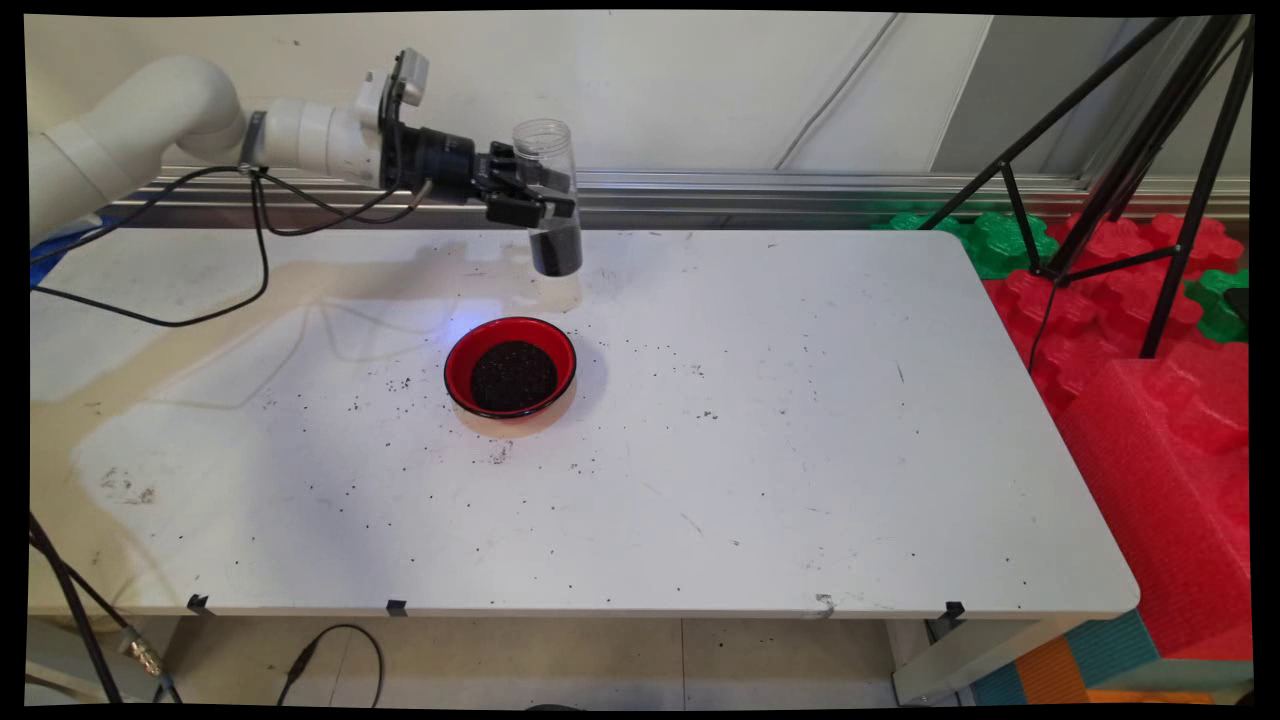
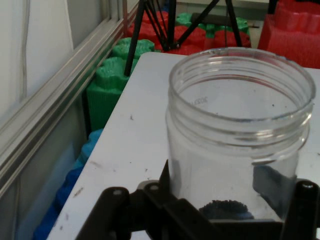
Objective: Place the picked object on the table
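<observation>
A white robot arm reaches in from the left and holds a clear plastic jar (image 1: 552, 195) upright in the air above the far side of a white table (image 1: 800, 450). The black gripper (image 1: 520, 195) is clamped around the jar's middle, with 1 finger on each side. The jar has no lid; its wide threaded mouth faces up. A dark, fine-grained material fills the bottom part of the jar, roughly the lowest third, and the rest is empty and see-through.

Below the jar and nearer the camera sits 1 round red bowl (image 1: 510, 367) with a thin dark rim. It already holds a mound of the same dark grains (image 1: 513, 375). Judging from this, some grains are in the bowl and some remain in the jar, which is not tilted.

Loose dark specks (image 1: 400, 385) are scattered on the table around the bowl. The tabletop is smooth, matte and scuffed.

From the hand camera, the jar's ribbed neck (image 2: 240, 95) is glossy and rounded. Behind the table's far right edge lie red and green foam blocks (image 1: 1130, 300) with knobbly edges, and a black tripod (image 1: 1180, 150).
</observation>
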`<state>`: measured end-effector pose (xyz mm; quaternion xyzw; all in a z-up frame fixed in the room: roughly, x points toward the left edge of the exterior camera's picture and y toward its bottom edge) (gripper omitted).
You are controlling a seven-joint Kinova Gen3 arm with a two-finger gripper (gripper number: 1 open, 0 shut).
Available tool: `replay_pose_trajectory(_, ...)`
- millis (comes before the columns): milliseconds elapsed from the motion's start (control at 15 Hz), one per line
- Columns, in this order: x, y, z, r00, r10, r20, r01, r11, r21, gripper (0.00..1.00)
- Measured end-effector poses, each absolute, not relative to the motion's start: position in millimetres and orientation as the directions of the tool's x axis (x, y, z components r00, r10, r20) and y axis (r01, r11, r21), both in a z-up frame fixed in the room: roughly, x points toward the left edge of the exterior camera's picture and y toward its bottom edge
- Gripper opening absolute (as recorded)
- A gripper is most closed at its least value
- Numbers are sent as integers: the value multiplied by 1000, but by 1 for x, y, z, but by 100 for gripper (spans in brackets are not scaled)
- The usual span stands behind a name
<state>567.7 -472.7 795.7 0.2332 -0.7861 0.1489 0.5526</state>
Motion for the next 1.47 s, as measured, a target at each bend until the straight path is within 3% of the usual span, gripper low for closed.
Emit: replay_pose_trajectory(1467,541,-510,740,-260,-291,921,-549,829,107,0)
